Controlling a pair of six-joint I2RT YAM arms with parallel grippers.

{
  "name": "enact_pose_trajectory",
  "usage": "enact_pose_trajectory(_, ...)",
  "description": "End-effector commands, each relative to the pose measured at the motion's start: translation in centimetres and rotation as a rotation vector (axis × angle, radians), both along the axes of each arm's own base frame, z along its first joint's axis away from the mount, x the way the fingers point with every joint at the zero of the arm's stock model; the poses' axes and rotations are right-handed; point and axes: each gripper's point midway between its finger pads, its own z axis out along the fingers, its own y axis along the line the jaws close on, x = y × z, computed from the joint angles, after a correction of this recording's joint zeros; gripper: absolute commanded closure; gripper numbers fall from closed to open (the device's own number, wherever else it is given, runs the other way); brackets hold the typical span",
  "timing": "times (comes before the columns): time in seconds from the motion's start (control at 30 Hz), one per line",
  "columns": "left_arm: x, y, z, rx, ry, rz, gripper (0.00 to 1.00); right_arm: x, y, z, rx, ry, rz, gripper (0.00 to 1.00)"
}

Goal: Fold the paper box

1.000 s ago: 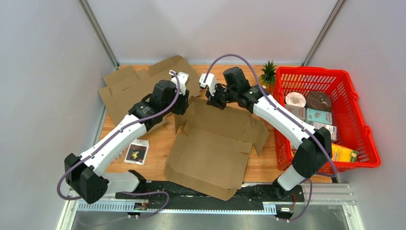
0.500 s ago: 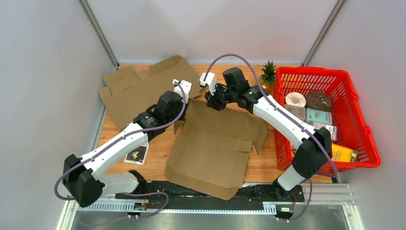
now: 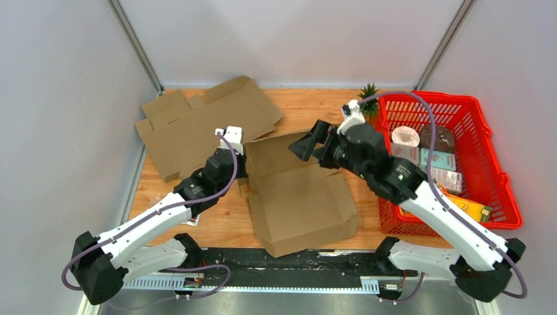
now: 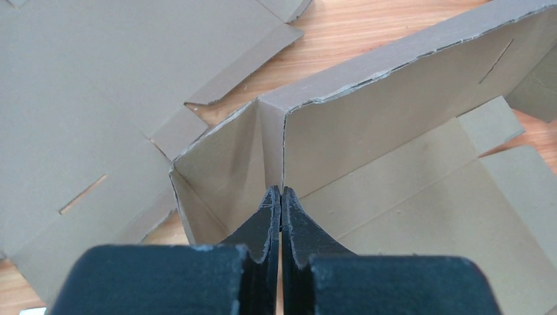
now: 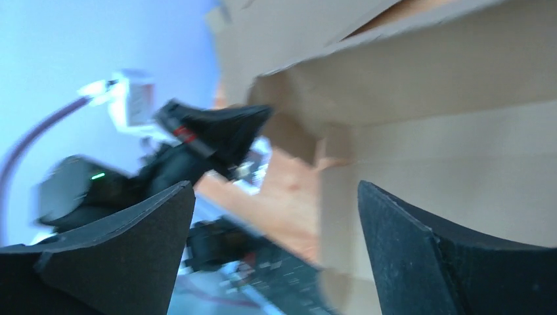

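Note:
The brown paper box (image 3: 299,197) lies partly folded in the middle of the table, its back and left walls raised. My left gripper (image 3: 242,169) is at the box's back left corner. In the left wrist view its jaws (image 4: 281,191) are shut, tips inside that corner of the box (image 4: 394,125), and the edge of a cardboard flap shows between them. My right gripper (image 3: 305,141) hovers over the back wall, open wide. The right wrist view is blurred: the gripper (image 5: 276,190) holds nothing, with the box (image 5: 460,131) beyond it at the upper right.
A second flat cardboard sheet (image 3: 197,121) lies at the back left, also in the left wrist view (image 4: 98,98). A red basket (image 3: 489,187) holding several packets stands at the right. A small green plant (image 3: 368,97) stands at the back beside it.
My right gripper opened and pulled back from the box's far edge. My left gripper shut and drew nearer, to the box's corner. The box slid slightly back from the near edge with its walls standing higher.

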Motion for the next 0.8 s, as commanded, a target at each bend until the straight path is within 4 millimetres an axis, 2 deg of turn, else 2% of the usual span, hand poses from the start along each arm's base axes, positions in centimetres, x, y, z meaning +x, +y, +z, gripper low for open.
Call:
enact_pose_trajectory(0.0, -0.9, -0.1, 0.0, -0.085, 0.001, 0.025, 1.0, -0.9, 3.2, -0.9, 0.408, 0.26, -0.181, 0.02)
enact_pose_trajectory(0.07, -1.3, 0.0, 0.0, -0.098, -0.002, 0.022, 1.0, 0.0, 3.4, -1.2, 0.445, 0.275, -0.227, 0.03)
enact_pose_trajectory(0.17, -1.7, 0.1, 0.3, -0.094, -0.015, 0.019, 1.0, 1.9, 3.9, -1.4, 0.473, 0.276, -0.305, 0.09)
enact_pose_trajectory(0.2, -1.8, 0.2, 0.2, -0.089, -0.015, 0.021, 1.0, 2.4, 4.4, -2.0, 0.475, 0.293, -0.319, 0.14)
enact_pose_trajectory(0.27, -2.0, 0.1, 0.2, -0.087, -0.018, 0.021, 1.0, 3.2, 5.1, -1.6, 0.53, 0.307, -0.336, 0.19)
enact_pose_trajectory(0.4, -2.2, 0.0, 0.0, -0.086, -0.022, 0.022, 1.0, 4.3, 6.1, -3.4, 0.571, 0.37, -0.388, 0.26)
enact_pose_trajectory(0.77, -1.7, -0.6, -1.4, -0.062, -0.024, 0.051, 1.0, 7.5, 5.4, -7.1, 0.637, 0.464, -0.507, 0.4)
